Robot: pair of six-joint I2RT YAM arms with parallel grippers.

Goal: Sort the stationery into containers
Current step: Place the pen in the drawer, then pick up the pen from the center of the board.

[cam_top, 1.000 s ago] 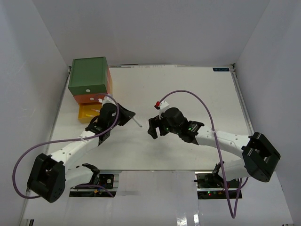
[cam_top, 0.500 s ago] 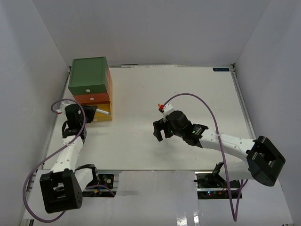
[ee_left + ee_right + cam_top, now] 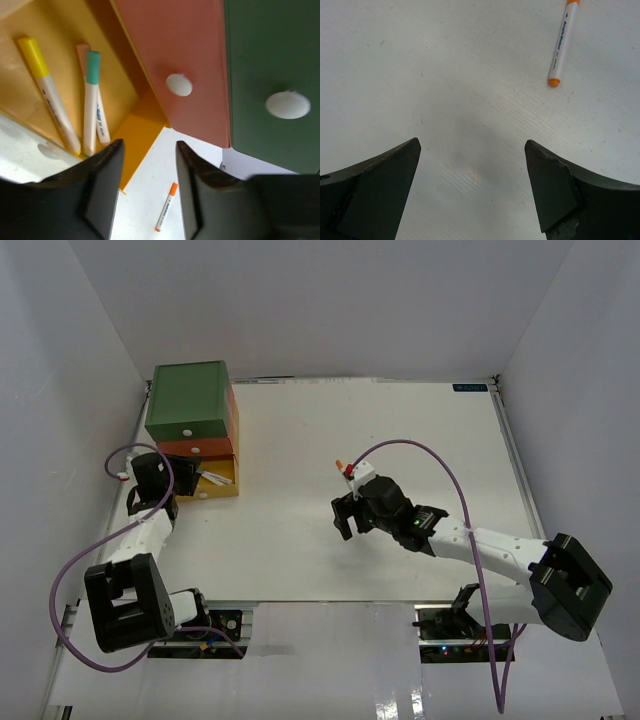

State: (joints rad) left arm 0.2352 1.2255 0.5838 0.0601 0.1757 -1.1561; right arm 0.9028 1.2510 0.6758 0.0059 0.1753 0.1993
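Right gripper (image 3: 471,145): spread wide, nothing in it, low over the bare bench (image 3: 445,75) mid-table. Orange-tipped marker (image 3: 561,45) lies flat on the bench ahead of it, out past the right-hand finger in the wrist view. It's clear of both fingers and not between them.

Left gripper (image 3: 148,147): fingers (image 3: 107,185) apart, holding nothing. It's parked at the left edge of the bench, pointing at the drawer stack, with the gap framing the corner of the yellow drawer (image 3: 140,135).

Yellow drawer is the bottom one and is pulled out. Three markers inside:
- yellow-capped marker (image 3: 47,95)
- green-capped marker (image 3: 90,105), beside it
- peach-capped marker (image 3: 102,127), partly tucked under the green-capped one

All three lie in the drawer past the tip of the left-hand finger in the wrist view; none is between the fingers.

Above it is the orange-red drawer (image 3: 185,40) with a white knob (image 3: 179,84). The green drawer (image 3: 270,50) sits on top, with its own knob (image 3: 287,104). Both look pushed in.
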